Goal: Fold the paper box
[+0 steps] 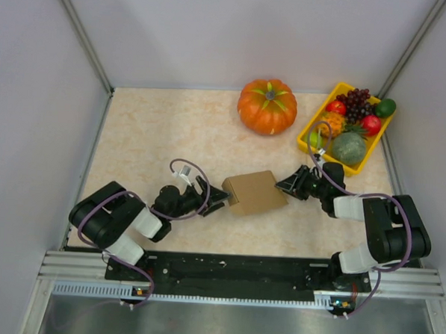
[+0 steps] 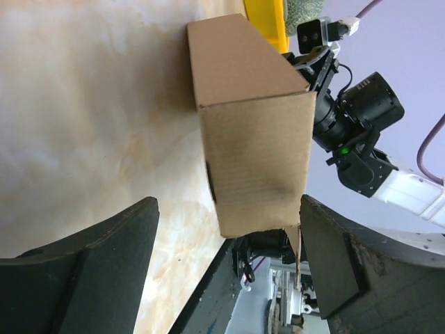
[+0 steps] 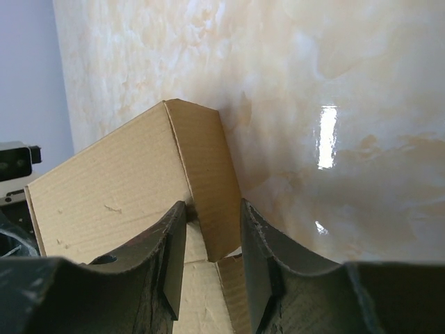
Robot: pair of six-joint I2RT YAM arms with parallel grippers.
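The paper box [image 1: 254, 192] is a small plain brown cardboard box lying on the table between both arms. My left gripper [image 1: 217, 200] stands open at its left end. In the left wrist view the paper box [image 2: 254, 139] reaches in between the wide-spread fingers [image 2: 118, 243], close against the right one, with a loose flap hanging at its lower corner. My right gripper [image 1: 286, 184] is at the box's right end. In the right wrist view the right gripper [image 3: 210, 209] has closed on a narrow side panel of the paper box [image 3: 111, 188], one finger on each side.
An orange pumpkin [image 1: 267, 106] sits at the back of the table. A yellow tray [image 1: 379, 141] of fruit stands at the back right, close behind the right arm. Grey walls enclose the table on three sides. The metal rail with the arm bases [image 1: 232, 272] runs along the near edge.
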